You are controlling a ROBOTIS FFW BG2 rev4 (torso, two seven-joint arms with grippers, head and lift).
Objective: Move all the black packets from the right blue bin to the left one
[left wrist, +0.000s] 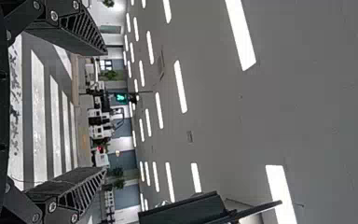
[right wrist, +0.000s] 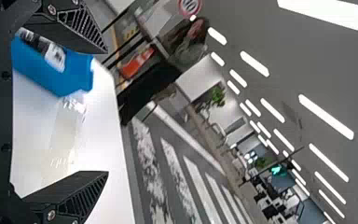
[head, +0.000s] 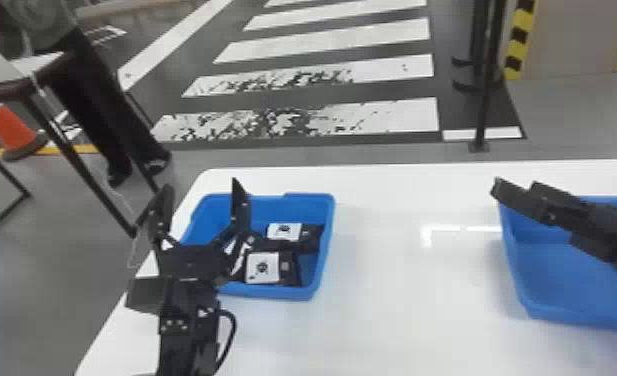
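White table (head: 397, 320), left pincer (head: 201, 185) pointing forward, fingers (head: 240, 210) apart

White-striped floor (head: 322, 40), orange cone (head: 12, 127), ceiling lights (left wrist: 240, 35), green plants (right wrist: 216, 95)

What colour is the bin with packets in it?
The left bin is blue, seen best in the head view.

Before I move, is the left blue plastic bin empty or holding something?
Not empty: black packets with white labels lie in the bin; the left hand hides part of it.
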